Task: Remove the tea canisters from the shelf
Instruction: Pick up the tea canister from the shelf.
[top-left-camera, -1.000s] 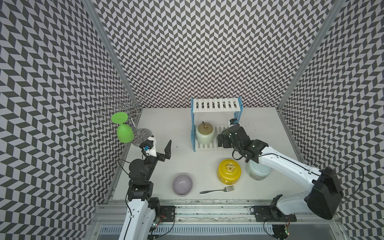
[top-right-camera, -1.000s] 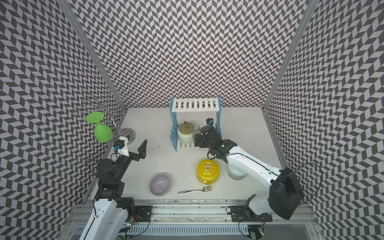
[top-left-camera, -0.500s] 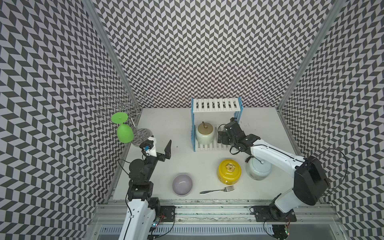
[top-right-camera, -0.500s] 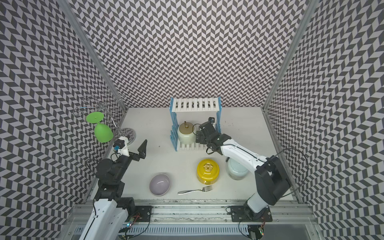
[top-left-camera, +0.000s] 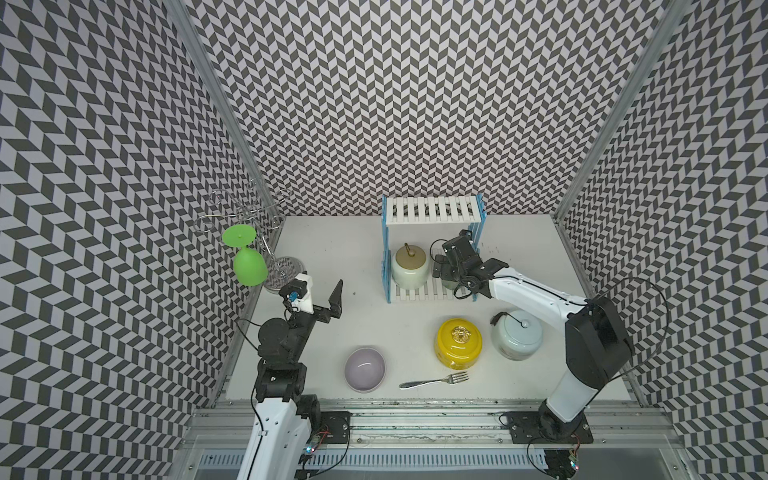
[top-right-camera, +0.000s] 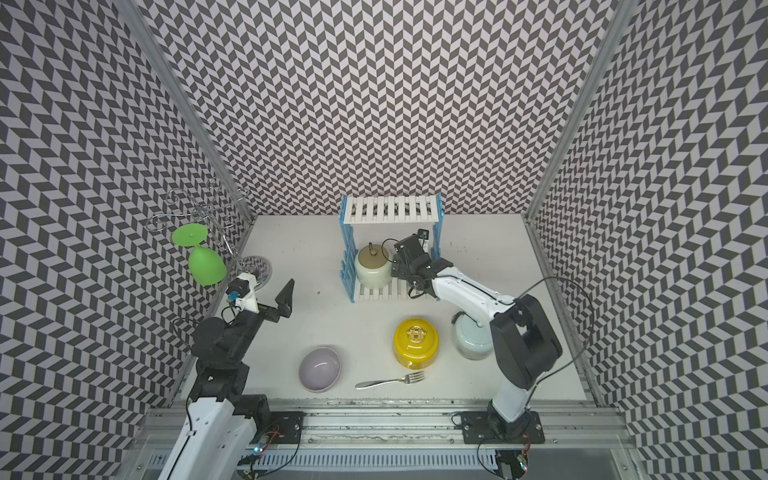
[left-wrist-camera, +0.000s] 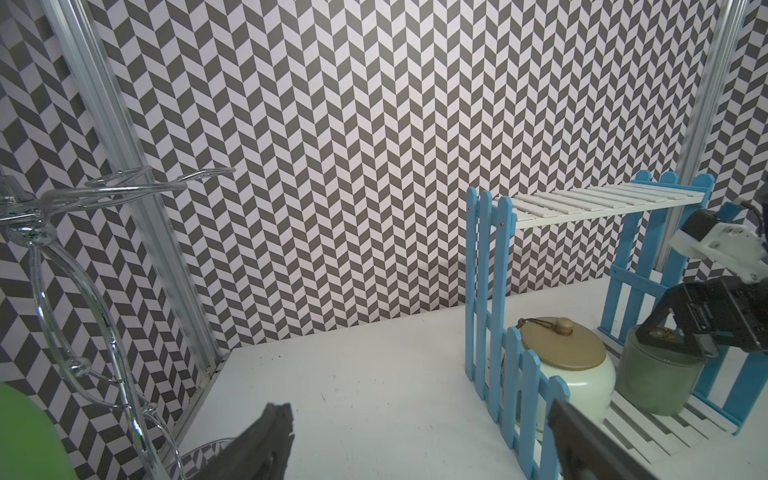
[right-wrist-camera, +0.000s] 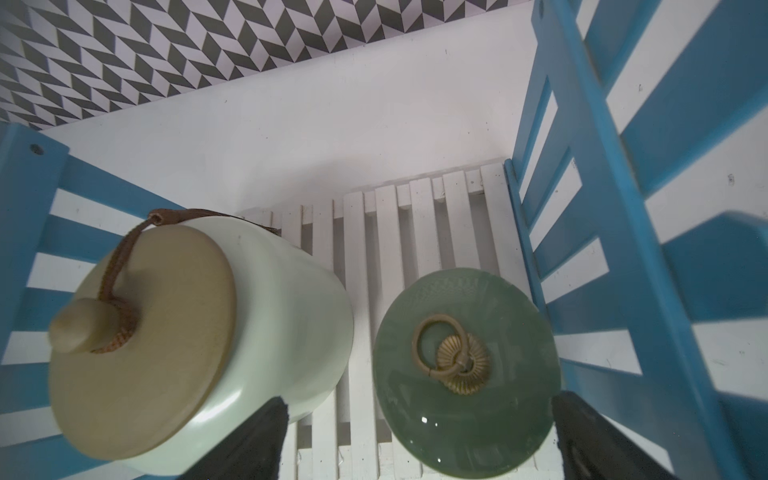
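Observation:
The shelf (top-left-camera: 432, 210) (top-right-camera: 390, 210) stands at the back of the table. On its lower tier are two tea canisters: a cream one with a tan lid (top-left-camera: 410, 268) (right-wrist-camera: 266, 316) and a small grey-green one (left-wrist-camera: 652, 382) (right-wrist-camera: 478, 415). My right gripper (top-left-camera: 446, 270) (right-wrist-camera: 417, 401) is open, reaching under the top tier just above the grey-green lid, one finger on each side. In both top views it hides most of that canister. The yellow canister (top-left-camera: 458, 341) and the pale blue one (top-left-camera: 517, 334) stand on the table in front. My left gripper (top-left-camera: 318, 295) (left-wrist-camera: 419, 415) hangs open and empty at the left.
A lilac bowl (top-left-camera: 365, 369) and a fork (top-left-camera: 434, 380) lie near the front edge. A green goblet (top-left-camera: 248, 266) hangs upside down from the chrome wire stand (top-left-camera: 249, 208) at the left wall. The shelf's blue picket sides (right-wrist-camera: 602, 249) close in on the right gripper.
The right arm has swung in and pushed its open gripper further under the shelf's top tier, over the grey-green canister. The left arm has not moved.

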